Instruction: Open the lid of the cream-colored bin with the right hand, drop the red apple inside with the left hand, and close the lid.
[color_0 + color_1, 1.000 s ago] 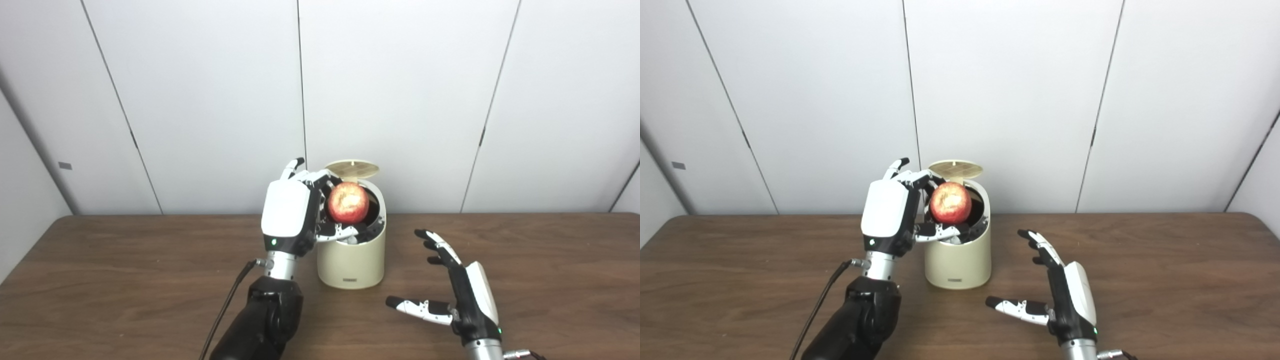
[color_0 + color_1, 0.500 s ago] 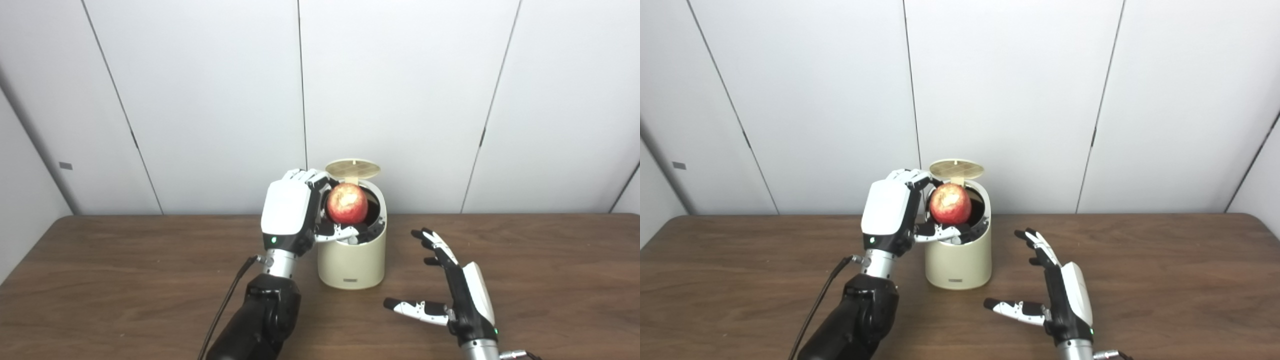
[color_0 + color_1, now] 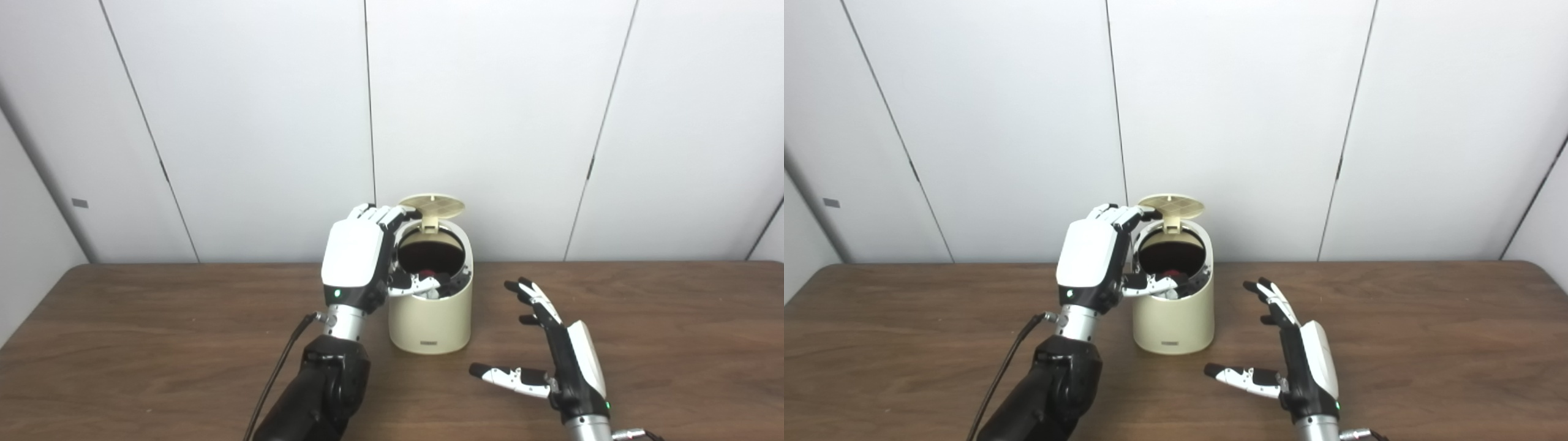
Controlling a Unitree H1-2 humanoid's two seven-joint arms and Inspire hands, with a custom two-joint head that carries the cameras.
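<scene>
The cream-colored bin [image 3: 432, 318] stands on the table with its round lid [image 3: 432, 206] tipped up at the back. Deep in its dark mouth shows a sliver of the red apple [image 3: 432, 272]. My left hand [image 3: 358, 260] hovers at the bin's left rim, fingers apart over the mouth, thumb across the front rim, holding nothing. My right hand [image 3: 560, 361] rests low to the right of the bin, fingers spread and empty, thumb pointing left.
The brown wooden table [image 3: 153, 343] stretches wide on both sides of the bin. White wall panels [image 3: 245, 122] stand right behind it. A black cable [image 3: 278, 370] runs along my left forearm.
The apple has left my left hand and dropped into the bin; only a bit of red shows inside. The left hand stays at the rim. The right hand has barely moved.
</scene>
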